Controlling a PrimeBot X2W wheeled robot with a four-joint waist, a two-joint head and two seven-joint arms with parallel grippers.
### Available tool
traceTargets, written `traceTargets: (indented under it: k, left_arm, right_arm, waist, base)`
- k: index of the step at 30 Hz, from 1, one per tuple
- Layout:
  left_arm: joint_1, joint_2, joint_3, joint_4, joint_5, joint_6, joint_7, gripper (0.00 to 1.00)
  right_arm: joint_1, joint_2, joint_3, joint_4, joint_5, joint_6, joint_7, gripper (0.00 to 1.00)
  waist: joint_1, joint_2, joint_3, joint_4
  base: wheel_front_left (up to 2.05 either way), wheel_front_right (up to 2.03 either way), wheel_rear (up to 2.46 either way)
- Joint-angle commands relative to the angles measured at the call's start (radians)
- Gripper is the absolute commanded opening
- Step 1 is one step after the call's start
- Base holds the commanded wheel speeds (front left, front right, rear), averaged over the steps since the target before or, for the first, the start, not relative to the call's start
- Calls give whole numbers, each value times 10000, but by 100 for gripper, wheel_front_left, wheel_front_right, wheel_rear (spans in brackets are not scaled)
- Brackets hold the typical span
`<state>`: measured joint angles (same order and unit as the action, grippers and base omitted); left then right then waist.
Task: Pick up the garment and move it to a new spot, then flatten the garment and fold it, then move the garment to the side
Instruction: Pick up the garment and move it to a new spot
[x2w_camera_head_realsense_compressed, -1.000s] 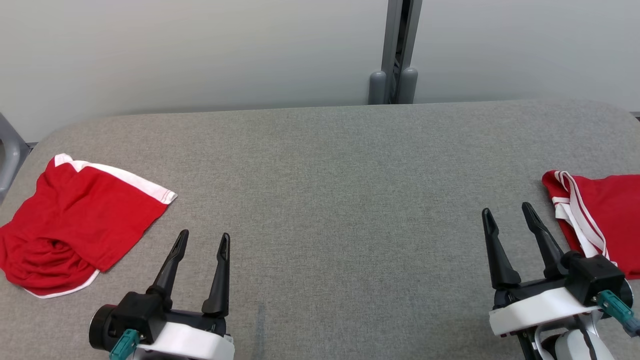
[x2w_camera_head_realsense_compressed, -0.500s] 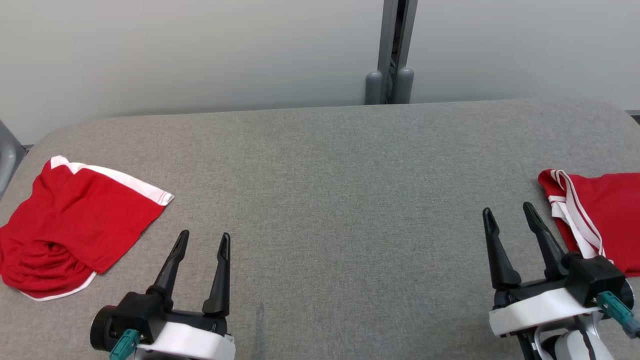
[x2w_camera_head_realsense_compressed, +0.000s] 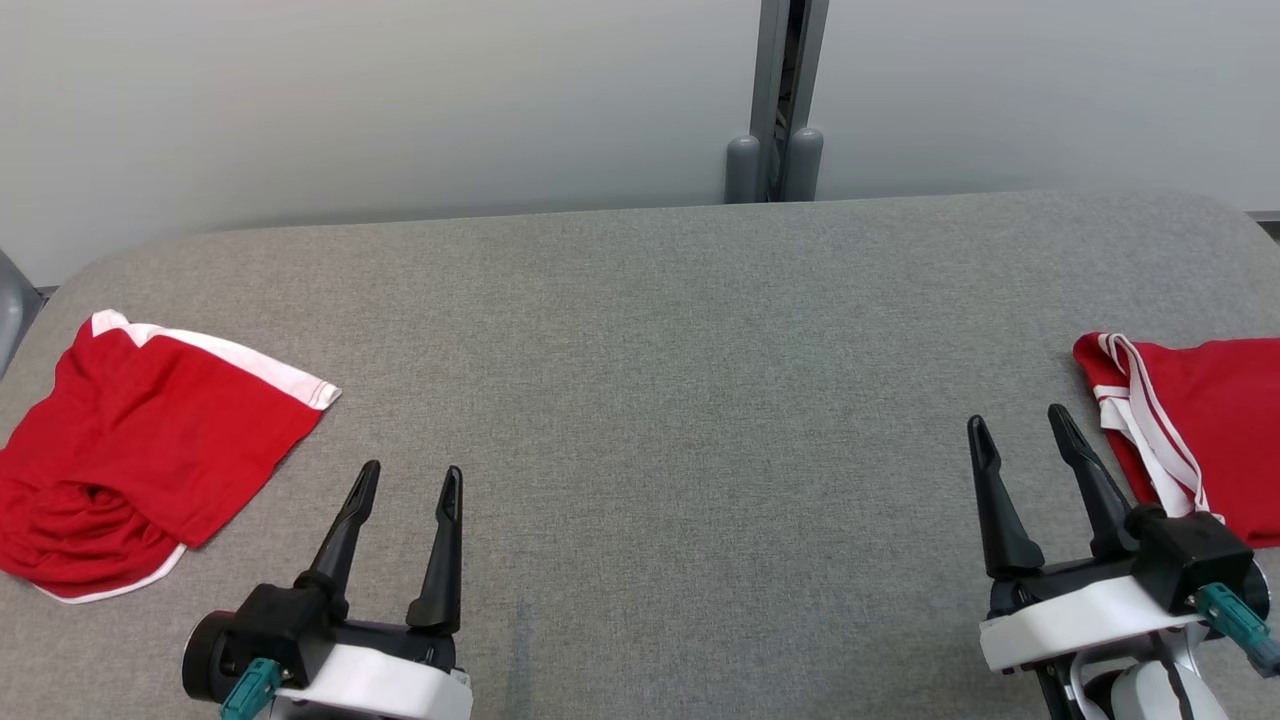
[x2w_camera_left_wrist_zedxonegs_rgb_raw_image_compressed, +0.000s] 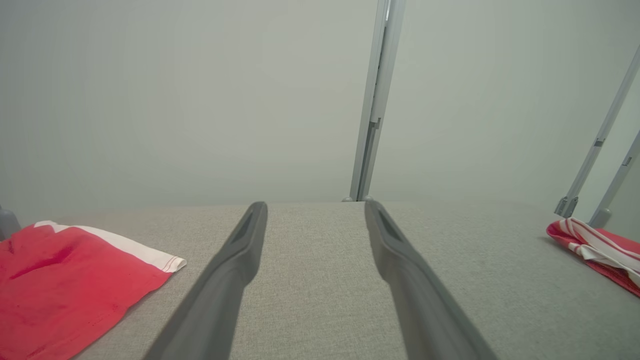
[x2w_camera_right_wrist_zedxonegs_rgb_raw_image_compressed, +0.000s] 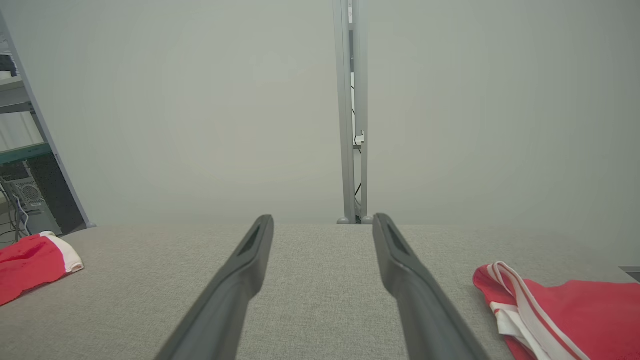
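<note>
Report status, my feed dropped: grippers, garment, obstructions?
Left gripper open, empty. Right gripper open, empty. Red garment crumpled at left of table, second red garment at right. No obstruction seen.

Two red garments (x2w_camera_head_realsense_compressed: 150, 440) (x2w_camera_head_realsense_compressed: 1225, 400) (white-trimmed), two pincers (x2w_camera_head_realsense_compressed: 412, 468) (x2w_camera_head_realsense_compressed: 1015, 415), one table (x2w_camera_head_realsense_compressed: 650, 340).

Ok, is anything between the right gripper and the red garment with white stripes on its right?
Nothing visible does. Only bare grey fabric tabletop lies between the open right gripper and the red garment with white stripes, which is just off its right finger.
</note>
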<state>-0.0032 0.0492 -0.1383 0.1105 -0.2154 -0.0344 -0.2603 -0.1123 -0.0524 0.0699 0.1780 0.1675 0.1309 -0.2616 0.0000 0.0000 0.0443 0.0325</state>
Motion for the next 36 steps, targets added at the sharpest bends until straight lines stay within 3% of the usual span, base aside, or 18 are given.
traceTargets:
  k: [1,36]
  left_arm:
    - [-28,31,30,16,-34,-25,-51,100]
    - [-104,31,129,64,66,-78,-51,100]
  right_arm:
    - [66,-17,-53,-20,-50,-4,-65,100]
    - [10,0,-57,153,137,-4,-64,100]
  waist:
    - [0,0,9,-5]
    - [0,0,-18,-55]
  base:
    - [0,0,0]
    - [0,0,0]
